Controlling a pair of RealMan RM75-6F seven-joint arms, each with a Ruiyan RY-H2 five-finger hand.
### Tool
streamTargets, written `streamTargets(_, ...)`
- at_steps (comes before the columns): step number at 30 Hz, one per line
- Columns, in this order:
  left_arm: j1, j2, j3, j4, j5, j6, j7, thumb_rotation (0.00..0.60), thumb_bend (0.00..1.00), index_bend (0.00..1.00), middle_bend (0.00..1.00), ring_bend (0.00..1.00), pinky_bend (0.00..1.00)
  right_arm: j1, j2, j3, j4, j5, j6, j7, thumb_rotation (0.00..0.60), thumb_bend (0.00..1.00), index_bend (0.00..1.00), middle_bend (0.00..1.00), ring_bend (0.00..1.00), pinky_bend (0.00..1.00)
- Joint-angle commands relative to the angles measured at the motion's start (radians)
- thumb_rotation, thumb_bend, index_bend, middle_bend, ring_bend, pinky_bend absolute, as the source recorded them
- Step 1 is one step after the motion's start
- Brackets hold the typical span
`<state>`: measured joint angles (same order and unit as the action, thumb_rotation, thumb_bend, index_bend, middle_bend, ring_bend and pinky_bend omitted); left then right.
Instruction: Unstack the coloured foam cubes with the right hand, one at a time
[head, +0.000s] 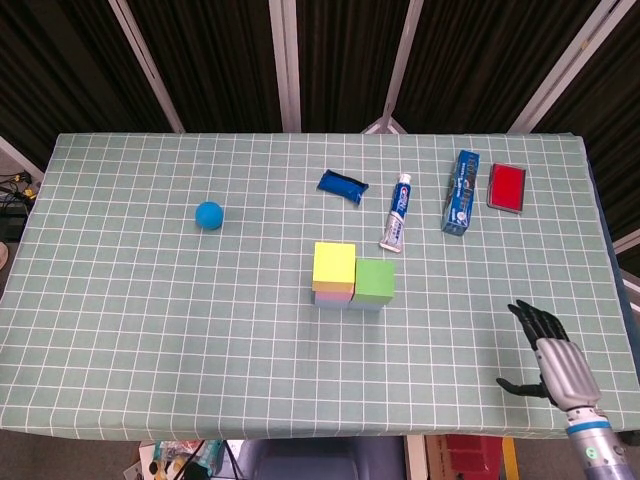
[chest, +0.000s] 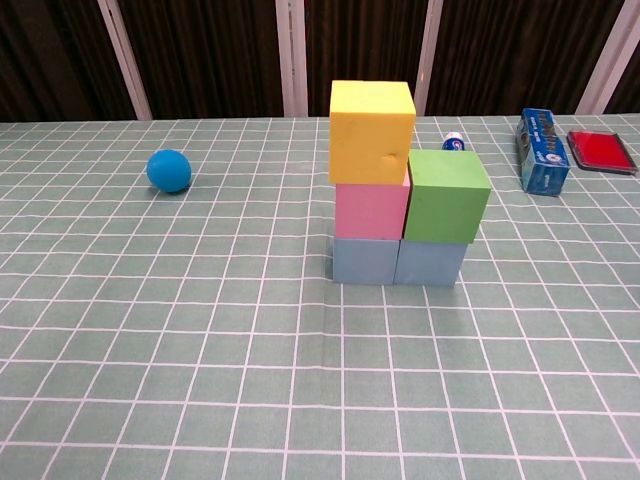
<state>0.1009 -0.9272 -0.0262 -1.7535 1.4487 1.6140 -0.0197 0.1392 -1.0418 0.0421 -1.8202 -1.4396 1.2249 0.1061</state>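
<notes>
Right hand (head: 548, 358) sits near the front right edge of the table, empty, with its fingers spread apart. It shows only in the head view. No left hand shows in either view, so the right one is the only hand near the job.

The big green checked table (head: 150, 300) holds everything. The foam cubes stand near its middle, well apart from the right hand. From the hand they lie to the left and farther back, so I think the hand must reach left and forward to get to them.

The chest view shows what the head view hides: how the stack is built. One pile has a yellow cube (chest: 371, 130) on top, a pink cube (chest: 370, 210) under it, and a pale blue cube (chest: 364, 260) at the bottom. Just beside it, touching, a green cube (chest: 446, 195) sits on another pale blue cube (chest: 430, 263). From above, in the head view, you see mostly the yellow and green tops.

The yellow cube is highest, so it looks like the first to lift. The green cube is on the side nearer the hand.

Farther back lie a blue toothpaste box (head: 461, 191), a toothpaste tube (head: 398, 211), a red pad (head: 507, 187), a dark blue packet (head: 343, 184) and a small blue ball (head: 208, 214).
</notes>
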Motion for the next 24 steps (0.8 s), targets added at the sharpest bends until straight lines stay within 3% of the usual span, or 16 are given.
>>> streamTargets(1,0.001,0.001,-0.003,0.0,-0.007,0.001,-0.004,0.6,0.25,0.11,0.0,0.0,0.0,0.039,-0.038,0.032,-0.005,0.05,-0.043,0.013,0.6,0.08,0.0,0.0,0.0,0.0)
streamTargets(15,0.002,0.007,-0.008,-0.001,-0.02,-0.001,-0.017,0.6,0.25,0.11,0.0,0.0,0.0,0.164,-0.201,0.148,0.007,0.268,-0.143,-0.006,0.6,0.08,0.0,0.0,0.0,0.0)
streamTargets(24,0.002,0.006,-0.012,-0.003,-0.027,-0.001,-0.014,0.6,0.25,0.11,0.0,0.0,0.0,0.233,-0.257,0.175,0.001,0.324,-0.192,-0.044,0.6,0.08,0.0,0.0,0.0,0.0)
